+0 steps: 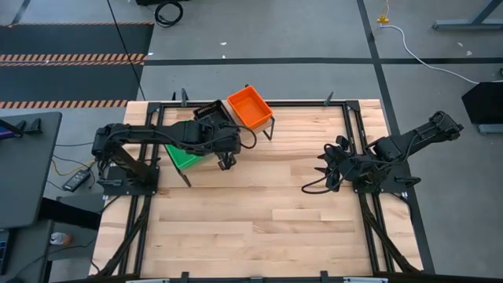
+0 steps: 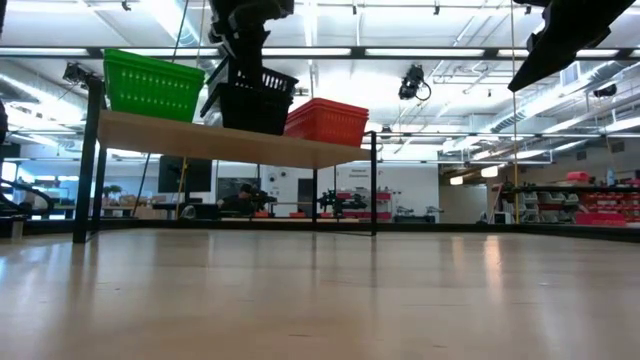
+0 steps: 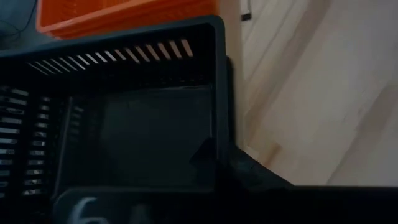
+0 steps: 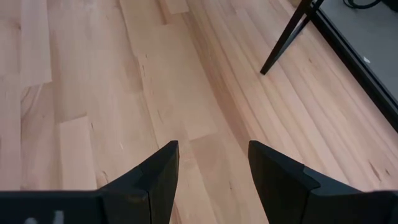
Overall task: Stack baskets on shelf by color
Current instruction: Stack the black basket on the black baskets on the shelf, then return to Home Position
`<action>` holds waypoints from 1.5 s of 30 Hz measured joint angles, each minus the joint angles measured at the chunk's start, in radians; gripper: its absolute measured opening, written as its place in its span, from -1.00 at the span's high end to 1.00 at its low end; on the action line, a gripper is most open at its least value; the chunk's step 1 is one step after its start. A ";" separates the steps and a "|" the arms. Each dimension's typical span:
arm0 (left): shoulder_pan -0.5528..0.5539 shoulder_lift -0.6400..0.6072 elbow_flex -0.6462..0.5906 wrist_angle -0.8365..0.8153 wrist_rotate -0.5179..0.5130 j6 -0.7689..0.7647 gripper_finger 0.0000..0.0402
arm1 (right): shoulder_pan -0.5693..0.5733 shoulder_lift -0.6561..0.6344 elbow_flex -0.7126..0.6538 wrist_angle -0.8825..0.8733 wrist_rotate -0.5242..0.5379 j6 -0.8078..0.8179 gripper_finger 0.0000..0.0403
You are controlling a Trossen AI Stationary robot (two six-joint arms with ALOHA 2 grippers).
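Note:
Three baskets sit along the shelf [image 2: 300,150], a light board on thin black legs at the table's far left. The green basket [image 2: 150,85] is at one end and the orange basket [image 2: 325,122] at the other. Between them is the black basket [image 2: 258,100], tilted, with my left gripper [image 2: 240,40] shut on it from above. From above, the green basket [image 1: 185,156], black basket [image 1: 209,112] and orange basket [image 1: 250,108] line up slantwise. My right gripper [image 4: 211,155] is open, over bare wood at the table's right [image 1: 324,165]. My left gripper holds the black basket by the rim of one side wall [image 3: 217,112], next to a corner. One finger [image 3: 202,158] appears to be inside the basket and the other [image 3: 249,173] outside. It comes from above. The basket is tilted, and its bottom [image 2: 250,128] is down at the shelf board.
The shelf's black legs [image 2: 88,170] stand on the slatted tabletop [image 1: 259,204]. One leg [image 4: 286,37] shows ahead of my right gripper. A black metal frame [image 1: 354,134] runs along the table's edges. Open wood lies between the two arms.

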 joint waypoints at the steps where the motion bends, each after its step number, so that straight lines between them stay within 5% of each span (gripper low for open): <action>1: 0.005 0.000 0.000 0.000 0.000 -0.006 0.94 | 0.000 0.000 0.000 0.000 0.000 0.000 0.01; 17: -0.016 0.000 0.000 -0.001 0.010 -0.072 0.46 | 0.000 0.000 0.000 0.000 -0.001 0.001 0.01; 28: -0.071 0.002 0.000 -0.075 -0.125 -0.116 0.46 | 0.000 0.000 0.000 0.007 0.008 0.001 0.01; 38: -0.040 0.002 0.000 -0.056 -0.075 -0.128 0.41 | 0.000 0.000 0.000 0.008 0.009 0.002 0.01; 45: -0.046 -0.003 0.010 -0.027 -0.135 -0.136 0.41 | 0.000 0.000 0.000 0.008 0.008 0.001 0.01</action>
